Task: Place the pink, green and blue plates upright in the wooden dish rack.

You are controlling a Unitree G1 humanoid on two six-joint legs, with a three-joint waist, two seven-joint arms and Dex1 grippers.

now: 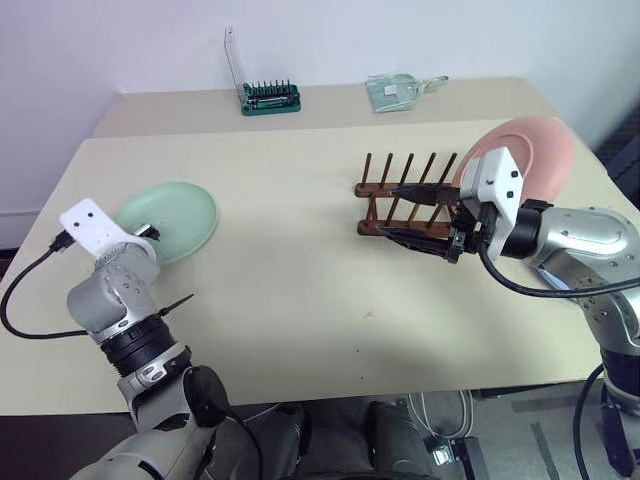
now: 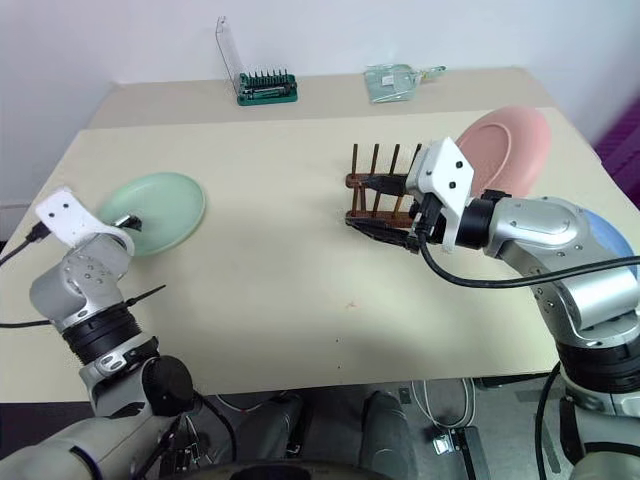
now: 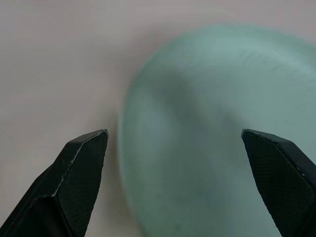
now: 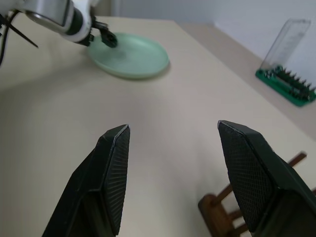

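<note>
The green plate (image 1: 172, 218) lies flat on the table at the left. My left gripper (image 1: 148, 233) hangs open at its near rim; in the left wrist view both fingertips (image 3: 84, 158) straddle the plate's edge (image 3: 207, 148) with nothing gripped. The wooden dish rack (image 1: 398, 196) stands at the right. The pink plate (image 1: 535, 150) stands upright at the rack's right end, its lower part hidden by my right wrist. My right gripper (image 1: 395, 212) is open and empty in front of the rack's pegs. A pale blue patch, likely the blue plate (image 2: 606, 236), shows behind my right arm.
A green bit holder with a clear lid (image 1: 270, 97) and a clear plastic packet (image 1: 396, 92) sit on the rear table. Bare tabletop (image 1: 300, 250) stretches between the green plate and the rack. The table's front edge runs just ahead of my arms.
</note>
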